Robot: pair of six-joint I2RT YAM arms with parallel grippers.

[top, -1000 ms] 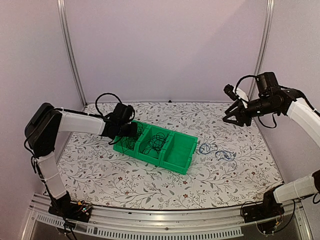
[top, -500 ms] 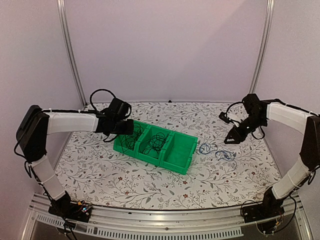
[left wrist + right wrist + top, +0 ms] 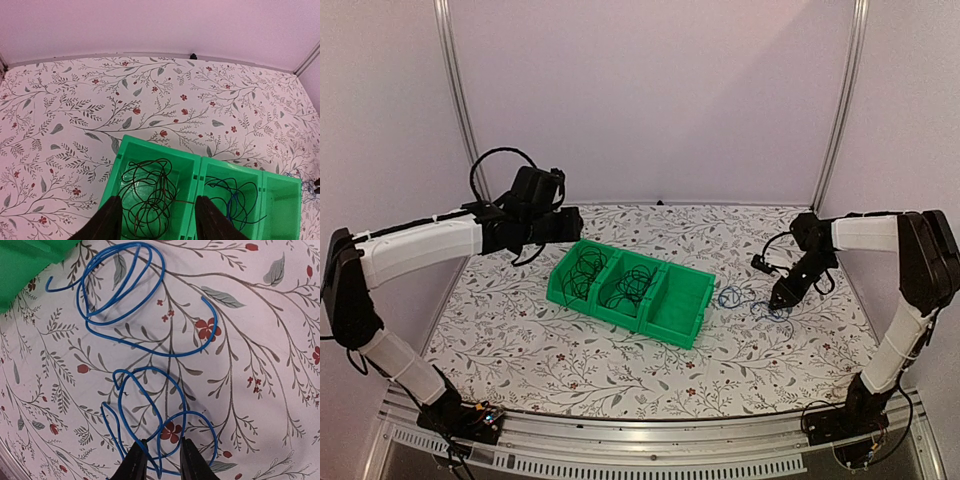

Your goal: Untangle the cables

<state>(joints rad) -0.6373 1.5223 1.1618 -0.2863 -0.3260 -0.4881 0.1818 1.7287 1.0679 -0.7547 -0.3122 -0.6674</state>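
Left gripper (image 3: 157,220) fingers spread wide (nothing held), a tangle of black cables (image 3: 147,192) between and just beyond them in the green bin (image 3: 155,150). Right gripper (image 3: 159,460) fingers slightly apart, straddling one strand of the blue cables (image 3: 125,285), whose loops lie beyond on the table (image 3: 260,390).

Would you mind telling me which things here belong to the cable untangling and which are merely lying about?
Belong to the job:
blue cables, loose on the table
dark cables, in the bin's left compartment
blue and dark cables, in its middle compartment

Merely there:
green bin, only a holder for the cables
floral table cover
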